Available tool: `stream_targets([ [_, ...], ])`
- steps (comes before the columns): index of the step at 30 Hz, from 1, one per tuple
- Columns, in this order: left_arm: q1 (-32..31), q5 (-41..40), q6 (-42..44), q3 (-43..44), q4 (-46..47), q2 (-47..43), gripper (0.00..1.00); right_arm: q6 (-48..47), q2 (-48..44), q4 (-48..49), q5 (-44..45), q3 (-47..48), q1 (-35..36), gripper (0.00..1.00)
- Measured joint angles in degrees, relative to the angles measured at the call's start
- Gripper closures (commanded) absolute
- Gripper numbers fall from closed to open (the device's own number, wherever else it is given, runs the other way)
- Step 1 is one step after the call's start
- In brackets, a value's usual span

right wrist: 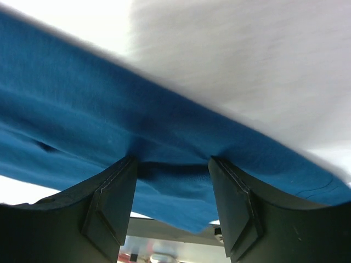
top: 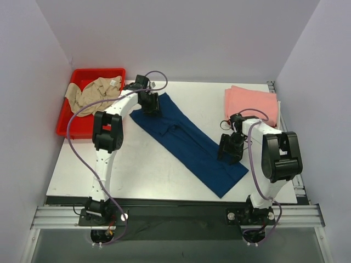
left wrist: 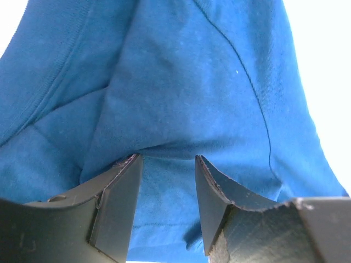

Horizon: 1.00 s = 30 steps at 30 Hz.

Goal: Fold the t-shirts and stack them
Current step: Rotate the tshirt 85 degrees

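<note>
Top external view alone takes in the whole white table [top: 137, 164]: a navy t-shirt [top: 186, 139], folded into a long narrow strip, lies slanted from far left to near right. The left hand [top: 151, 107] sits on its far end and the right hand [top: 230, 150] on its right edge. A red plastic bin [top: 64, 131] at the far left holds a crumpled beige t-shirt [top: 93, 92], and a flat, folded pink t-shirt [top: 251, 105] lies at the far right corner. Left wrist view shows only close detail: the left hand [left wrist: 169, 159] with dark, worn fingers [left wrist: 118, 208] partly apart, tips at soft blue knit cloth [left wrist: 181, 82] with a stitched seam and creases. Right wrist view shows the right hand [right wrist: 173, 161] likewise half spread, a small ridge of blue cloth [right wrist: 82, 120] between its tips; a grip is not clear.
</note>
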Motion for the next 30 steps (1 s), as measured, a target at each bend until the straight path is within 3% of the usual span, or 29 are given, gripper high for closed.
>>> stream_targets([
  [4, -0.04, -1.16, 1.40, 9.03, -2.34, 4.66, 0.44, 1.18, -0.46, -0.15, -0.55, -0.13, 2.97, 0.43],
  [8, -0.09, -3.39, 1.81, 9.73, -2.27, 4.81, 0.43, 1.01, -2.16, -2.49, 0.02, -0.07, 4.02, 0.43],
  [15, -0.83, -5.97, -0.50, 2.23, -1.36, -2.47, 0.42, -2.32, -8.04, -7.02, 1.40, 1.22, 3.96, 0.42],
  [21, -1.25, -5.62, -3.26, -4.96, 0.98, -10.64, 0.42, -3.85, -7.82, -7.69, 0.90, -1.73, 3.96, 0.43],
  [30, -1.62, -3.78, -5.27, -7.02, 2.54, -5.03, 0.42, -3.98, -3.02, -5.95, -1.79, -5.27, 4.35, 0.43],
])
